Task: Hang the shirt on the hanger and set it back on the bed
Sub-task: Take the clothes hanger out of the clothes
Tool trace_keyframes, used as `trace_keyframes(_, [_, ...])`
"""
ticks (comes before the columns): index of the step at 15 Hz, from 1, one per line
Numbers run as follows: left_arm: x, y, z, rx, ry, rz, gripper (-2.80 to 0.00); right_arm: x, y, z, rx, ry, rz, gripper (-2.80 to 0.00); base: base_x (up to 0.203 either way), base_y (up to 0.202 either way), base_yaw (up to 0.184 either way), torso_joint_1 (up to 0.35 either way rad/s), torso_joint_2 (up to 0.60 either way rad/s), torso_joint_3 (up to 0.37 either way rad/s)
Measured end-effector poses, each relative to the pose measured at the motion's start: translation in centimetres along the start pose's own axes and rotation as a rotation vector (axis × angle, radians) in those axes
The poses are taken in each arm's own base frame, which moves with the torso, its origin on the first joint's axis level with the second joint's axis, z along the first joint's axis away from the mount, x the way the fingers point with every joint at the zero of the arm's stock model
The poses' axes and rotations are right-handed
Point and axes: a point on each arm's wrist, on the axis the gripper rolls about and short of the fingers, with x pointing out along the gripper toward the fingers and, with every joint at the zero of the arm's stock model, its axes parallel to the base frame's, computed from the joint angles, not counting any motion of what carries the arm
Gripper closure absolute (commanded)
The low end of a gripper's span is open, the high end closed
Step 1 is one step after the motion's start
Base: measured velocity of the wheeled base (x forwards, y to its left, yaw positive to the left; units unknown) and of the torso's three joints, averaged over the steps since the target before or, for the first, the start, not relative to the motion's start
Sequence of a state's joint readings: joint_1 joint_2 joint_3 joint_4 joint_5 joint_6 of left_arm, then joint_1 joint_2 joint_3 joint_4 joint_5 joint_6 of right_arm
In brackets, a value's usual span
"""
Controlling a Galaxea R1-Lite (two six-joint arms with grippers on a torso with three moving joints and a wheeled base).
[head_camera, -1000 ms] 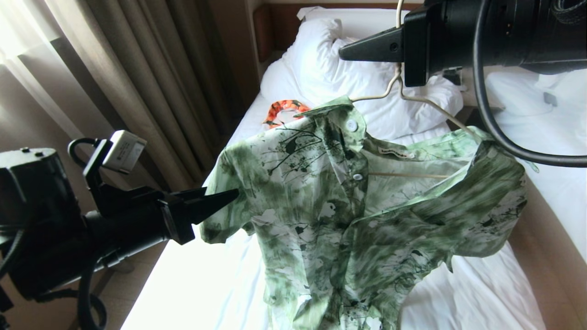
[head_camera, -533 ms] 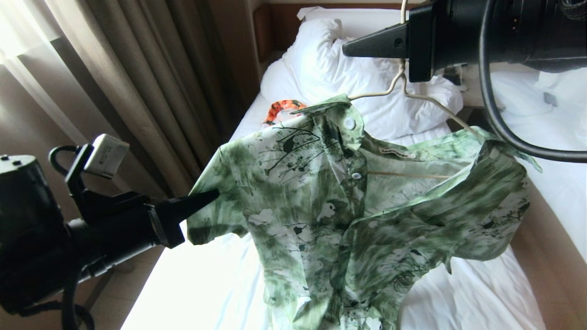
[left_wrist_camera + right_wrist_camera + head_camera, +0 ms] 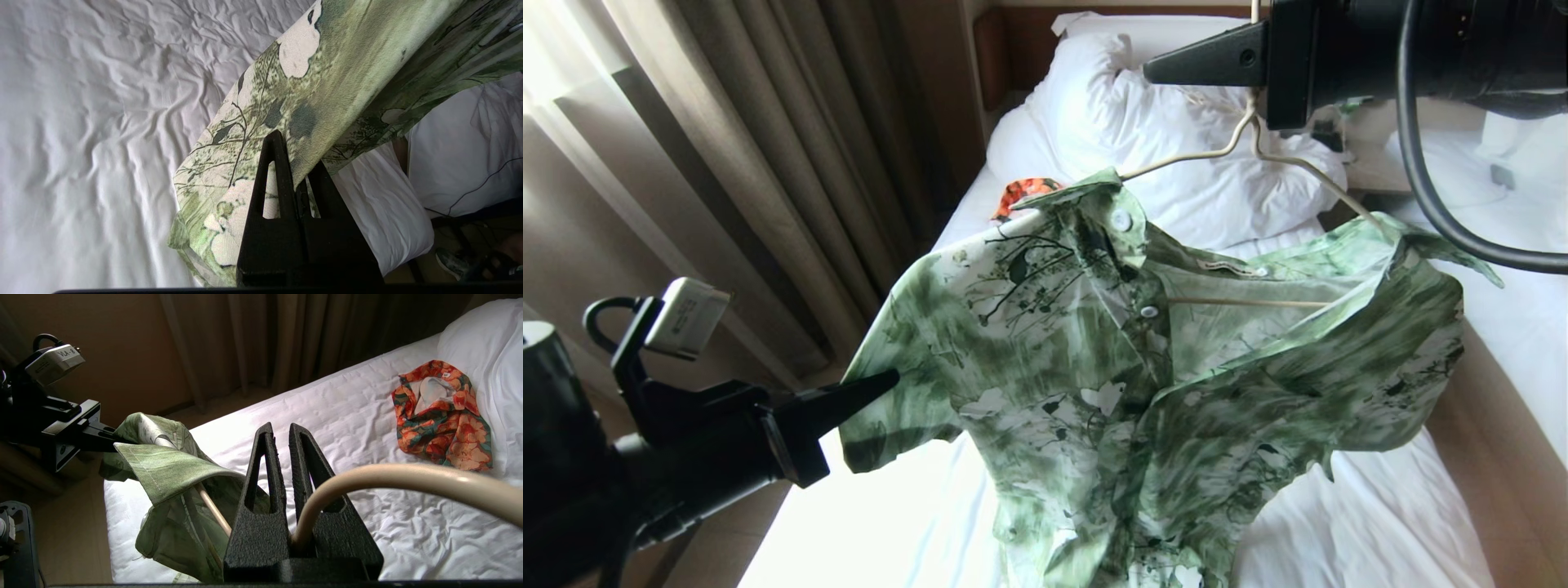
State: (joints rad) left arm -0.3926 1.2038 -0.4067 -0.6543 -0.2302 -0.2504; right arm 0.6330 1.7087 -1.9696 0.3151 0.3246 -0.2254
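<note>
At about eight o'clock in the head view we see our left hand (image 3: pixel 890 380), its two black fingers pressed together on the hem of the near sleeve of the shirt (image 3: pixel 1094 392). From the left wrist view the same grip is plain: the fingers (image 3: pixel 282 171) are clamped on the light green cloth (image 3: pixel 327 90), with the white sheet beyond it. Behind that arm, from nine to eleven o'clock, hang brown curtains (image 3: pixel 768 147).

Moving toward the centre, the shirt is spread open above the bed (image 3: pixel 1380 523), collar toward twelve o'clock, white buttons down the placket, lower part trailing toward six o'clock. The hanger (image 3: pixel 1209 153) runs through the shoulders; its cream wire arms emerge from the collar and its crossbar shows inside the open neck. At eleven o'clock, just past the collar, an orange floral garment (image 3: pixel 1025 192) lies on the sheet beside the white pillow (image 3: pixel 1111 106).

At one o'clock our right hand (image 3: pixel 1156 69) holds the hanger up by its neck. The right wrist view shows its fingers (image 3: pixel 265 473) closed on the cream wire (image 3: pixel 392 473), the shirt (image 3: pixel 171 469) draped below, and the orange garment (image 3: pixel 443 416) lying on the bed (image 3: pixel 335 408).
</note>
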Motion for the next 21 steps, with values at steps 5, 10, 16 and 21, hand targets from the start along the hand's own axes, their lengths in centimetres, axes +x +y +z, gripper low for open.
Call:
trace_keyframes(5, [-1.0,-0.2,-0.1,-0.007,-0.022,-0.001,-2.8,-0.1,0.0,0.0,0.0,0.001,0.0,0.0,0.0,0.0,0.0,0.0,0.0,0.0])
trace_keyframes(10, [-3.2,-0.5,-0.2,-0.002,-0.061,0.011,-2.8,-0.1,0.2,-0.1,0.003,0.01,0.006,0.0,0.0,0.0,0.0,0.0,0.0,0.0])
trace_keyframes(16, [-8.9,-1.0,-1.4,-0.034,-0.092,0.157,0.0,-1.7,0.7,0.9,-0.003,-0.008,-0.015,0.0,0.0,0.0,0.0,0.0,0.0,0.0])
trace_keyframes(21, [-14.2,-1.8,-3.6,-0.042,-0.142,0.276,0.0,-4.1,1.0,2.3,0.002,-0.048,-0.067,0.0,0.0,0.0,0.0,0.0,0.0,0.0])
